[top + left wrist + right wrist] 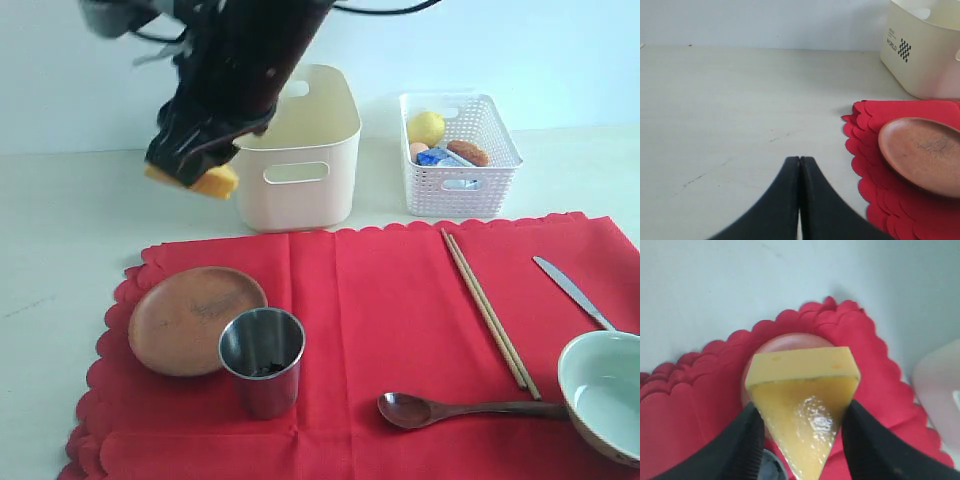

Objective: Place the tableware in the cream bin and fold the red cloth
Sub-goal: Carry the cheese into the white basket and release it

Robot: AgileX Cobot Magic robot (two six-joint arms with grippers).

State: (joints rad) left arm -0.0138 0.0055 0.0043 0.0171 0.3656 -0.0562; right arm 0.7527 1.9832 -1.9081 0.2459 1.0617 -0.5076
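Pale counter (60, 220), red cloth (400, 300) spread across it. Our right tool (807, 440) clamps a cheese wedge (800, 370) over the brown plate (180, 315). We reckon the left tool (800, 162), pinched together, lies nearer it.

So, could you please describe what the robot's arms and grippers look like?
The left gripper has smooth matte black fingers that broaden from narrow tips in a curve. The right gripper has the same black fingers. In the exterior view its arm is dark and bulky, with thin black cables above it.
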